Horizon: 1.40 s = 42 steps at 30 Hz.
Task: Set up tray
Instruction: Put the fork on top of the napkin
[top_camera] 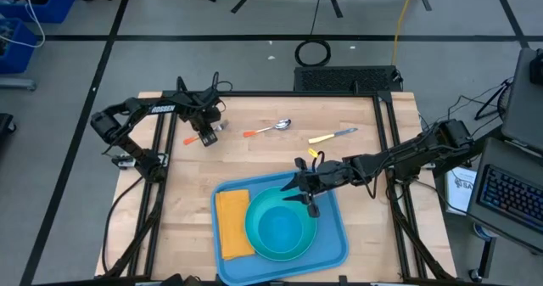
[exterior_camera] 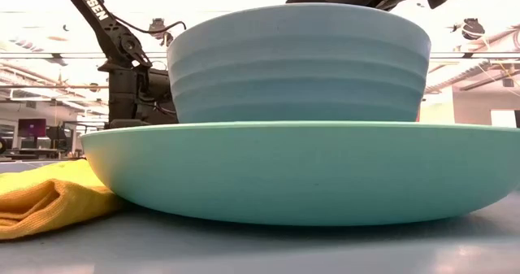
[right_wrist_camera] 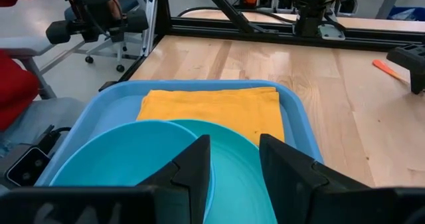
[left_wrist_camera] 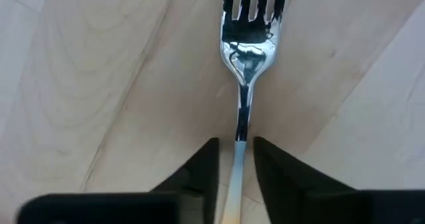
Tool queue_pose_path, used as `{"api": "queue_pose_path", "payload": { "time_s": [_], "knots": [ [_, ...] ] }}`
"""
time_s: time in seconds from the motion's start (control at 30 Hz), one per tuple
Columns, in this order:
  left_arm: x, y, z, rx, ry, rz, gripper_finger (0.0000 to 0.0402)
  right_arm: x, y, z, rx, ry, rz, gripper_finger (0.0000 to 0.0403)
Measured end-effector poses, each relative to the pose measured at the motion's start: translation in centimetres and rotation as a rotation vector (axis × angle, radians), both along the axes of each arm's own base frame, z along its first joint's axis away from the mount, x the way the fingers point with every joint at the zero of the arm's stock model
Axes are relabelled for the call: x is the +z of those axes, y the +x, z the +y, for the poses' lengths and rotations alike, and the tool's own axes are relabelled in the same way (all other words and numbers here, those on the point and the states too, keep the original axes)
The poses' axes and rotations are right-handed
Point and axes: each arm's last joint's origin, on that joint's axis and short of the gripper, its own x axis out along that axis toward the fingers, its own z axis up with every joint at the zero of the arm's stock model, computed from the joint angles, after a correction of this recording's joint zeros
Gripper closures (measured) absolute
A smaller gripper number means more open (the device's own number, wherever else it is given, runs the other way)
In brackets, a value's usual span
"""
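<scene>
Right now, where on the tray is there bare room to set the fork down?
Little room: the tray is crowded by the napkin, plate and bowl. Only thin strips show beside the rims. Open wood lies between the spoon and the tray.

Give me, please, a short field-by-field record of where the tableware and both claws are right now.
tray: blue tray at the table's near edge
on tray: yellow napkin; bowl stacked in teal plate
left claw: left claw closing around fork handle on the wood
right claw: right claw open in the air above the plate and bowl
off tray: spoon, knife
</scene>
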Motion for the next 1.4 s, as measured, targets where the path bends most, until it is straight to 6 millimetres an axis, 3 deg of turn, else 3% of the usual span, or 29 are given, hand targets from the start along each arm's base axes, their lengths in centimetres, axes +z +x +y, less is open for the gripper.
{"api": "queue_pose_path", "payload": {
  "time_s": [0.2, 0.37, 0.83, 1.4],
  "knots": [
    [0.0, 0.0, 0.1, 0.001, 0.007, -0.004, 0.0388, 0.0, 0.0, 0.0, 0.0, 0.0, 0.0, 0.028],
    [0.0, 0.2, 0.2, 0.043, 0.023, -0.014, 0.0377, 0.0, 0.0, 0.0, 0.001, -0.005, -0.002, 0.028],
    [0.0, 0.2, 0.3, 0.206, 0.018, -0.039, 0.0392, 0.7, 0.3, -0.3, 0.024, -0.083, -0.097, 0.028],
    [0.5, 1.0, -0.5, 0.275, 0.059, -0.038, 0.0392, 1.3, 0.8, -1.5, 0.016, -0.18, -0.186, 0.028]
  ]
}}
